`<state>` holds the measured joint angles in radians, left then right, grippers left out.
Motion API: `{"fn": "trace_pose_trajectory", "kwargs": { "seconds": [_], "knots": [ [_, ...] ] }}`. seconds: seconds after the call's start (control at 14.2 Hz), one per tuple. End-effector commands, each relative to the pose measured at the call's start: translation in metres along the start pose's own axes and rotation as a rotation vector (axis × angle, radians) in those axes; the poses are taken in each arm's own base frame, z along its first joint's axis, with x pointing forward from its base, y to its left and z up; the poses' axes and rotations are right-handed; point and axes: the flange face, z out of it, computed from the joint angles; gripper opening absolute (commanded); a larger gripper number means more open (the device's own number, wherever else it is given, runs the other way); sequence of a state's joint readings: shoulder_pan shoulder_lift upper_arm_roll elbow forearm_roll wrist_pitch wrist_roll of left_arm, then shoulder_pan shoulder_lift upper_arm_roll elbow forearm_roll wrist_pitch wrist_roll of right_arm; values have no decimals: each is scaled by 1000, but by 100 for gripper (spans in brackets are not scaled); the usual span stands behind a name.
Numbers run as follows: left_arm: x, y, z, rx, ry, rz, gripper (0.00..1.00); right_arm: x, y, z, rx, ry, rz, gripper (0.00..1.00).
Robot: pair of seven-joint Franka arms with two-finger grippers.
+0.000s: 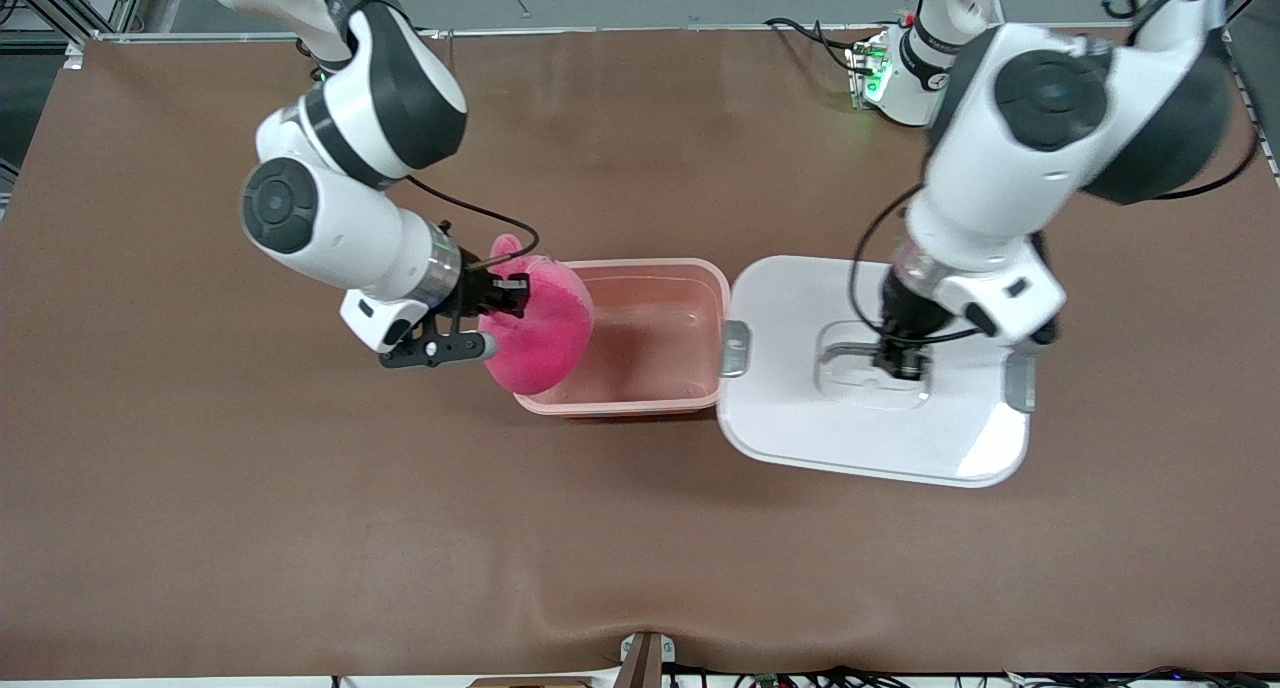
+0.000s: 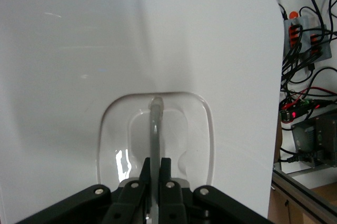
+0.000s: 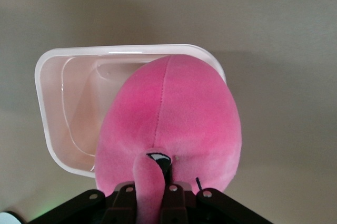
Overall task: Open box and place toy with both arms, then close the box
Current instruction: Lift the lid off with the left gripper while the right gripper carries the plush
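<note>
The pink toy (image 1: 540, 333) hangs over the open box (image 1: 650, 268) at the end toward the right arm. My right gripper (image 1: 505, 298) is shut on one of its ears. In the right wrist view the toy (image 3: 168, 124) covers part of the box's rim (image 3: 39, 76), and the ear runs between the right gripper's (image 3: 158, 184) fingers. The white lid (image 1: 800, 408) is off the box, beside it toward the left arm's end. My left gripper (image 1: 900, 363) is shut on the lid's clear handle (image 2: 155, 124), and the left gripper (image 2: 156, 163) pinches it over the lid (image 2: 79, 50).
The box stands mid-table on the brown tabletop (image 1: 300, 518) and has nothing inside. Grey clips (image 1: 735, 348) (image 1: 1020, 383) sit at the lid's two ends. Cables and electronics (image 2: 310, 103) lie past the table's edge near the left arm.
</note>
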<state>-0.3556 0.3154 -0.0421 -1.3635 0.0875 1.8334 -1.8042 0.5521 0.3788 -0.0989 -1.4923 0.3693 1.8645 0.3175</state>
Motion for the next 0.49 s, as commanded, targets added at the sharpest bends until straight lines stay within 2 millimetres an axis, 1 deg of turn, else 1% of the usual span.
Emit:
{"fn": "trace_pose_trajectory", "kwargs": {
  "seconds": [0.0, 0.07, 0.14, 0.21, 0.28, 0.35, 0.42],
  "knots": [
    [28, -3, -4, 14, -14, 16, 0, 4, -18, 6, 6, -2, 28, 0],
    [41, -4, 2, 30, -10, 17, 0, 4, -23, 13, 6, -2, 33, 0],
    [50, -9, 5, 42, -13, 22, 0, 2, -29, 17, 4, -3, 36, 0],
    [50, -14, 7, 56, -41, 38, 0, 0, -32, 20, 2, -6, 38, 0],
    [66, -14, 8, 61, -69, 29, 0, -2, -36, 22, 1, -9, 33, 0],
    [74, -13, 7, 61, -89, 31, 0, -2, -38, 30, -6, -19, 32, 0],
    [74, -13, 6, 59, -98, 39, 0, -4, -41, 34, -8, -24, 27, 0]
  ]
}}
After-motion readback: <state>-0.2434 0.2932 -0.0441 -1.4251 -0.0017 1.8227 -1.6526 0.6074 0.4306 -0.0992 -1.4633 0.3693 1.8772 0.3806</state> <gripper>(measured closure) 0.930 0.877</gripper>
